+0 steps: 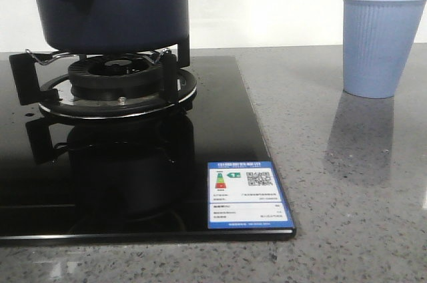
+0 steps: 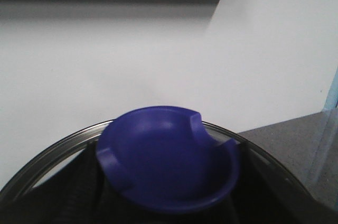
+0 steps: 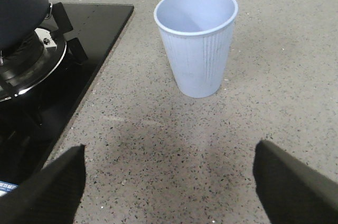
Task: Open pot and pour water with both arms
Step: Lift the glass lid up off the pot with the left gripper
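Ahead of me a plain white wall rises behind a speckled grey stone tabletop. A glossy black hob is set into it, reflecting soft, even light.

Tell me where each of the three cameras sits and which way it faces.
Front view: low at counter height, facing forward at the dark navy-blue round pot on the gas burner; no arm shows.
Left wrist view: close above a blue bowl-shaped knob, facing the wall; fingers not discernible.
Right wrist view: above the counter, looking down at the light blue ribbed cup; right gripper open.
Front and right wrist views share pot, burner, cup.
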{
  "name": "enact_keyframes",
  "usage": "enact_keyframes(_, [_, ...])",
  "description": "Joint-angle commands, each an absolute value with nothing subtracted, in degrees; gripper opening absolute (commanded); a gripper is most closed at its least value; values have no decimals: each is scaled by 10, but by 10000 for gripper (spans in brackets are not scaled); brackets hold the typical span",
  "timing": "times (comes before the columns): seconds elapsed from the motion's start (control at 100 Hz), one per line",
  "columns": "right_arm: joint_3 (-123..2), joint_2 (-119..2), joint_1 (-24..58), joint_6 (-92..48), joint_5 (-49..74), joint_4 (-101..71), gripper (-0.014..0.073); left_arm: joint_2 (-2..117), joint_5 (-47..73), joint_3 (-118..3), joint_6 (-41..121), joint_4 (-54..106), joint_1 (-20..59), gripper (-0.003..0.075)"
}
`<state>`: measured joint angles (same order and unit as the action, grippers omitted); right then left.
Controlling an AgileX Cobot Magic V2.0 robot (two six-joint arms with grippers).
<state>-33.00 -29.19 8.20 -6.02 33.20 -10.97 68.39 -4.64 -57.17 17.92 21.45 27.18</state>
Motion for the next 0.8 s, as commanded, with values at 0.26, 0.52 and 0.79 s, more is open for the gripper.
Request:
enact_keyframes(0.26, [-349,-313,83,-73,284,-110,560,609,-60,-593,179,213,199,370])
enact_keyframes(0.52, [-349,-371,83,-81,223,-110,560,573,-29,-593,179,213,159,370])
enact_keyframes(0.79, [-313,-440,83,-81,68,-110,560,556,-18,-593,179,213,134,370])
